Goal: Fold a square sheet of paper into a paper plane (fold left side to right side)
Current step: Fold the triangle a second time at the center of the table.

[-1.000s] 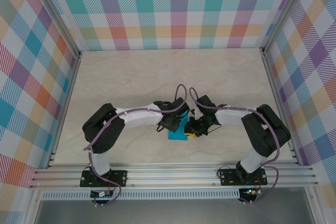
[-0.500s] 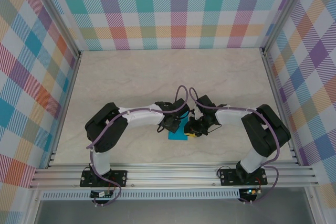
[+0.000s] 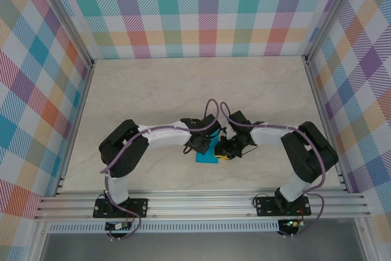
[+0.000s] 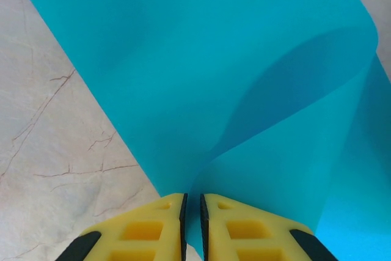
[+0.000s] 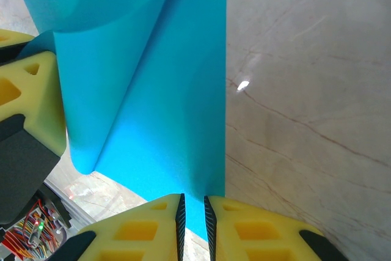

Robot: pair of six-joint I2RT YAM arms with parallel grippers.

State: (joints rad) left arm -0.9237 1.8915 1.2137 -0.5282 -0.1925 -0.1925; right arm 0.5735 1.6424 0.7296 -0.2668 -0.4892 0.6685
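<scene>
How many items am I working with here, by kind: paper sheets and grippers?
Turquoise-blue paper sheet: 1
Yellow-fingered grippers: 2 (left gripper, right gripper), each pinching an edge of the sheet
Total: 3

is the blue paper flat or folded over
Partly folded: the square sheet of paper curls over itself in a soft loop, with no sharp crease yet.

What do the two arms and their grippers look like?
The left arm and right arm have white links, black joints and purple cables. The left gripper and right gripper have yellow fingers with hollow cells and black outer edges.
</scene>
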